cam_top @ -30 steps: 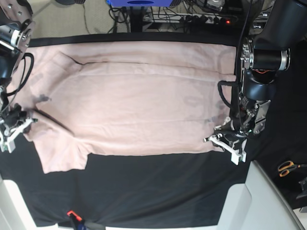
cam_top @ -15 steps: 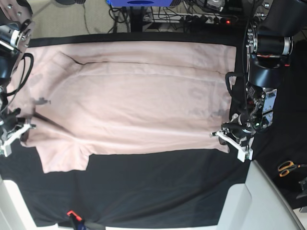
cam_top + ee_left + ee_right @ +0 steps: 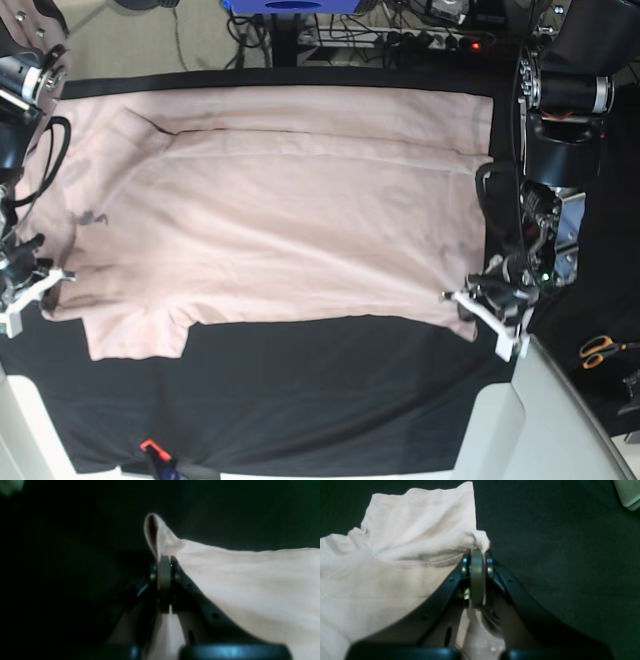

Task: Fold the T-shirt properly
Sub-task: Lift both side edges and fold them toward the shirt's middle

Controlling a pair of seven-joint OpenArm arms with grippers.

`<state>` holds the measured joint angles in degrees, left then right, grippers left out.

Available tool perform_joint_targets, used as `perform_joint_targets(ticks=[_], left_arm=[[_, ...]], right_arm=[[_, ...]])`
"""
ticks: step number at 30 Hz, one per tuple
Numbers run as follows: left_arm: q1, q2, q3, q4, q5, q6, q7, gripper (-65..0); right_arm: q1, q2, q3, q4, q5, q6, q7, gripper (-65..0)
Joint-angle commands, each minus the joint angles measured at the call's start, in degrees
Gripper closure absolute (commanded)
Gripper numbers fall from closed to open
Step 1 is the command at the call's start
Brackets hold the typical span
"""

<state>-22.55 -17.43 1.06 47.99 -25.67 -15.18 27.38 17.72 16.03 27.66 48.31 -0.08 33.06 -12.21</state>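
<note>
T-shirt [image 3: 280, 200], pinched at opposite edges by the closed left gripper [image 3: 487, 308] and right gripper [image 3: 22, 290]; both should lift evenly, keeping cloth taut between them.

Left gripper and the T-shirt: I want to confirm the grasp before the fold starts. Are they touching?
Touching. In the left wrist view the left gripper is shut on a pinched-up corner of the T-shirt.

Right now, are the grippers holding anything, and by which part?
Both grip the pale pink cotton T-shirt: left gripper pinches a hem corner, right gripper pinches its edge by a sleeve.
</note>
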Motion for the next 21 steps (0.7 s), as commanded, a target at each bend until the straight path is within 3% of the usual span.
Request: perform_joint_targets(ticks=[1,4,9,16,21], left_arm=[[-0.71,-0.72,-0.31,1.90,-0.31,-0.16,0.27,0.0],[0.88,-0.72,-0.31,4.72,-0.31,-0.16,2.65,0.0],[2.90,-0.81,-0.31,6.12,-0.22,-0.16,3.35,0.0],[6.68,-1.78,-0.31,9.20,-0.13,-0.16,3.53,0.0],[9.40,-2.57,-0.40,16.23,0.04,-0.16,11.00,0.0]], right_arm=[[1.41,1.24,0.43,1.05,1.00,0.92,1.44,0.0],[1.32,1.24,0.69,1.05,1.00,4.44,-0.58,0.0],[0.35,1.15,6.32,6.23,2.67,6.90,-7.35,0.0],[-3.25,1.15,7.37,13.62,2.67,6.94,-17.46,0.0],[-6.24,0.98,7.46,17.84,2.67,6.94,-23.79,0.0]])
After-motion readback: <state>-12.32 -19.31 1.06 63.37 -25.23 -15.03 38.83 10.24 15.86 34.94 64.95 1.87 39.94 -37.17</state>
